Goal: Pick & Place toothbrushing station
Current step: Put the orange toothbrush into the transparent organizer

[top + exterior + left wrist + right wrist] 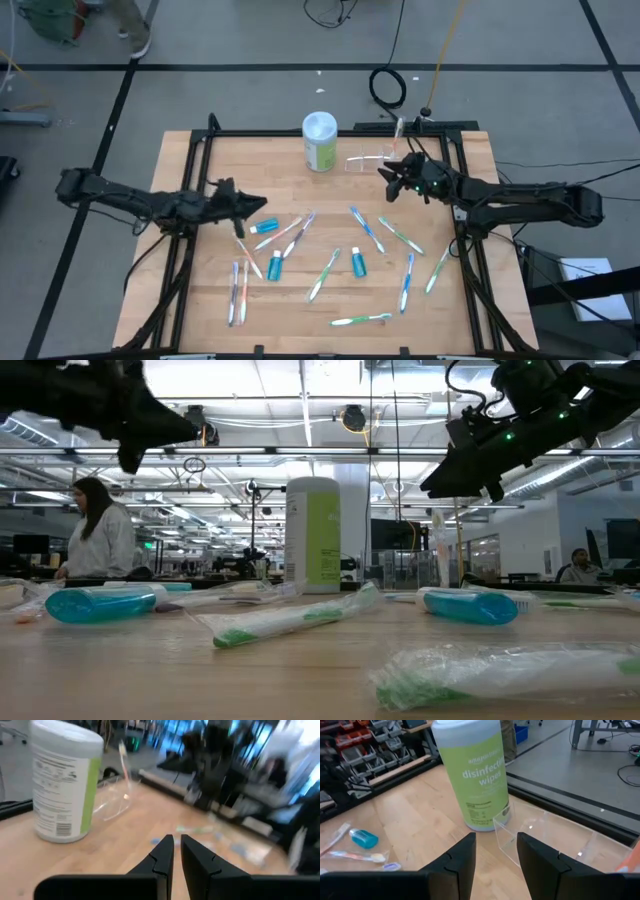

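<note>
From where I stand, the near part of the table (200,300) is strewn with wrapped toothbrushes (324,275) and small blue tubes (358,263), all lying on the near side of the wipes canister (320,142), well apart from it. One of these looks like the thing to fetch.

The left gripper (262,203) hangs above the wood off to the left of the canister and nearer to me, its two fingers pressed almost together with nothing between them. I take that arm to be on the move.

The right gripper (386,176) is the slower one. It hovers to the right of the canister, a little nearer than it, fingers partly open and empty. In the right wrist view the gap between them looks straight at the toothbrushing station (545,837), the clear holder that sits just beside the canister on its right, near the table's far edge.

To do this reach well, I'd say the left gripper should come down squarely over one of the small things on the table, one finger on either side, keeping away from the canister so it isn't knocked. Clear plastic is slippery and light; a slow, firm close before lifting seems wise. A toothbrush stands upright at the holder's far end and is best left undisturbed.
</note>
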Robot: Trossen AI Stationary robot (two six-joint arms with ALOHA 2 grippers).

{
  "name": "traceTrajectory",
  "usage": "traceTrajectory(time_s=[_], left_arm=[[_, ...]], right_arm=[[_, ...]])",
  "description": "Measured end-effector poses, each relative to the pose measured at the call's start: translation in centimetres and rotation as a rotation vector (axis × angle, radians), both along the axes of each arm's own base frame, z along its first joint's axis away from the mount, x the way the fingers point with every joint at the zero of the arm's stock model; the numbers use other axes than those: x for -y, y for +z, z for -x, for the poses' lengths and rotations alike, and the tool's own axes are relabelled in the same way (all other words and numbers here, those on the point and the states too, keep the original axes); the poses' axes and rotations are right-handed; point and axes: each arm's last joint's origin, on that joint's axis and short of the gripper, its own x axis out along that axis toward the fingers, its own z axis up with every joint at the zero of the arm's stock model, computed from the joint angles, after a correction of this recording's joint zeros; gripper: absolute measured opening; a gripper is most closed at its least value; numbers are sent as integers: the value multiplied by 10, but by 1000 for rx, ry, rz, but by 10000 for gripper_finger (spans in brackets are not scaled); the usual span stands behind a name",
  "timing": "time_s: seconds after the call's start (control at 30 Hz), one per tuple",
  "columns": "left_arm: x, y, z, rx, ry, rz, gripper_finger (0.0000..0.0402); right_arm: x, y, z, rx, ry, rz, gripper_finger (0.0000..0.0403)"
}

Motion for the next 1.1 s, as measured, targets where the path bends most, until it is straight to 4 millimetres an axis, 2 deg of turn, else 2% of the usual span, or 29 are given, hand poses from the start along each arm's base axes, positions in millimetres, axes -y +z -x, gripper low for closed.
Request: traceTrajectory(time_s=[0.2, 0.37, 0.57, 0.7, 0.9, 1.1], left_arm=[[8, 17, -35, -277, -79, -156, 37], [9, 17, -63, -385, -66, -137, 38], [2, -7, -87, -518, -147, -32, 44], [-7, -28, -97, -601, -189, 49, 83], [-15, -56, -107, -718, -175, 76, 151], [-16, -87, -113, -841, -167, 88, 185]], right_arm=[[1, -6, -4, -23, 0, -7, 134], [2, -7, -6, -32, 0, -10, 134], [2, -6, -6, -13, 0, -4, 134], [2, -6, -6, -12, 0, -4, 134], [2, -6, -6, -12, 1, -4, 134], [2, -6, -6, -12, 1, -4, 134]])
